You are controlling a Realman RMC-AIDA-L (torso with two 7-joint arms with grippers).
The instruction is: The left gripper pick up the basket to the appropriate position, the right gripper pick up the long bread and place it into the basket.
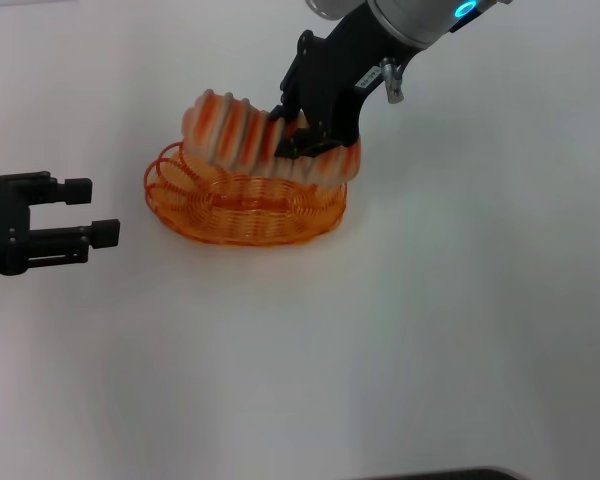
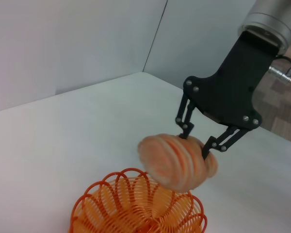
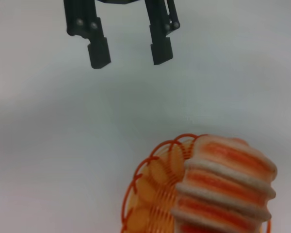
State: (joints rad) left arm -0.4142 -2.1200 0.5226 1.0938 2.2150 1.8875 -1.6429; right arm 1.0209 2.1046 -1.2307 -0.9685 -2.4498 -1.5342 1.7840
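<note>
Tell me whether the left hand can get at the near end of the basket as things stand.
Probably yes. The left hand is open, off the basket, with only bare table between them. The right hand is letting go of the long bread above the basket, clear of that end.

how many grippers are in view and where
2. The right gripper is letting go of the long bread above the basket; the left gripper is open, to the basket's left.
</note>
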